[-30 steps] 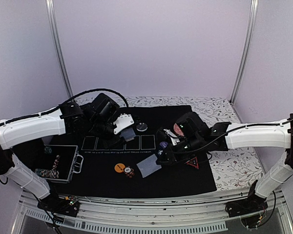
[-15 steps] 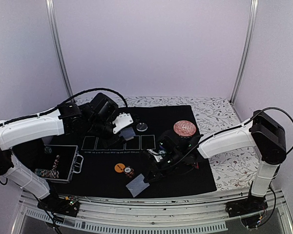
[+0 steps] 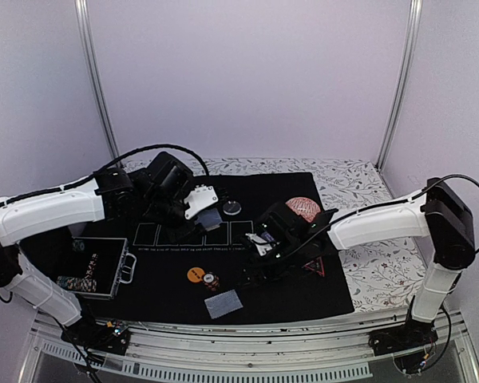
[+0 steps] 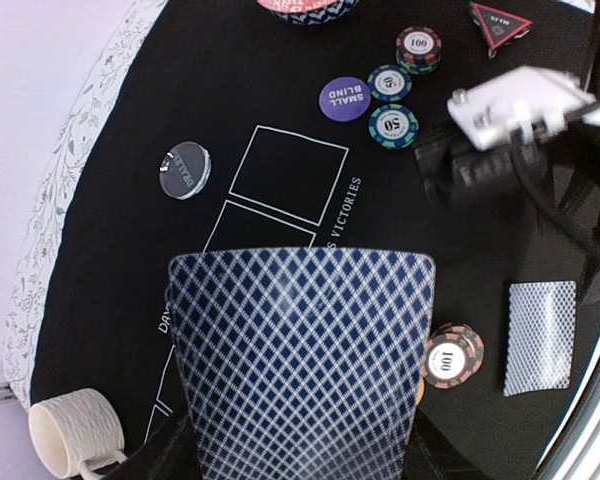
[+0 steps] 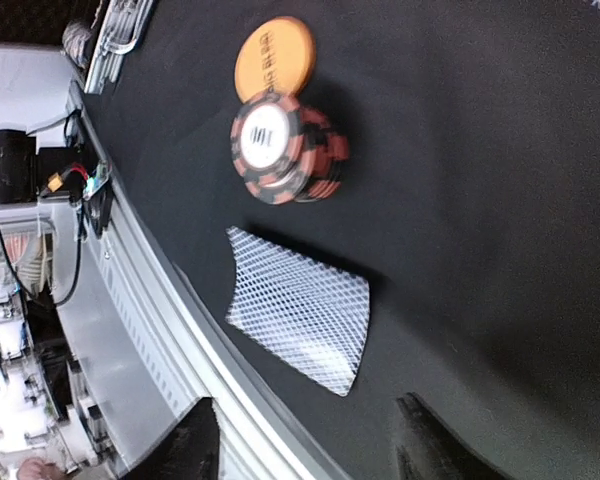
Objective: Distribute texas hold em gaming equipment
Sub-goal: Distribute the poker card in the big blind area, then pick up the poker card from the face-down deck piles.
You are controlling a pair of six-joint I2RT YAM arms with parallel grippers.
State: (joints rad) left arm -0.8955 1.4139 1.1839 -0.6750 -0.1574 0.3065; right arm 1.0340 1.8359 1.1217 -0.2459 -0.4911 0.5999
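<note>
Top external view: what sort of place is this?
Probably a robot test booth dressed as a poker table: plain walls on aluminium posts, a black poker mat with printed card boxes, over a floral tablecloth.

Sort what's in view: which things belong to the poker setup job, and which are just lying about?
Job: held card, loose card, chip stack, loose chips, orange disc, purple disc, dealer disc, triangle marker.
Lying about: mug, bowl.
</note>
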